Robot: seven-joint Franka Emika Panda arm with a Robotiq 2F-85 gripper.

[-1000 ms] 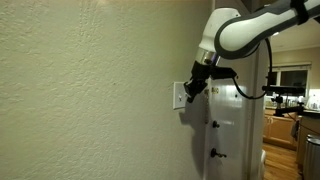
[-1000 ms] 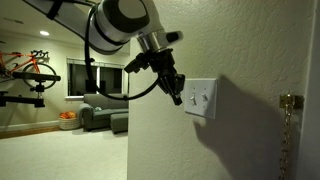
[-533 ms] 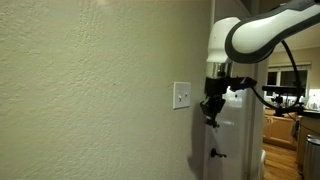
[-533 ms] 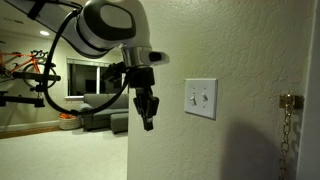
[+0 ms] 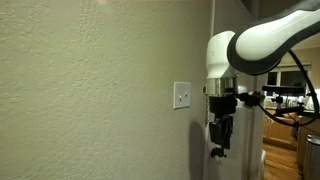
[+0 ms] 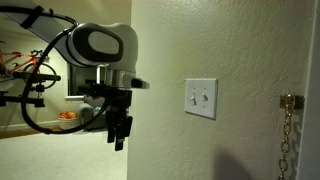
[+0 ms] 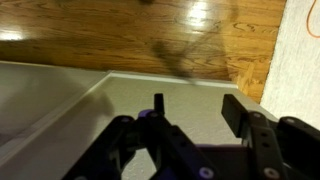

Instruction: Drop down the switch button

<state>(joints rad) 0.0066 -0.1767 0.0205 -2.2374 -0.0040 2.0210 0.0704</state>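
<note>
The light switch plate (image 6: pixel 201 98) sits on the textured wall (image 5: pixel 90 90). It seems to carry 2 toggles, but they are too small to show whether either is up or down. The gripper (image 6: pixel 119 136) hangs pointing at the floor, well apart from the plate and lower than it. Its jaws stand more than half open. To press well, I judge a fingertip should meet the toggle from above and sweep down lightly. No brand, label or writing is legible.
</note>
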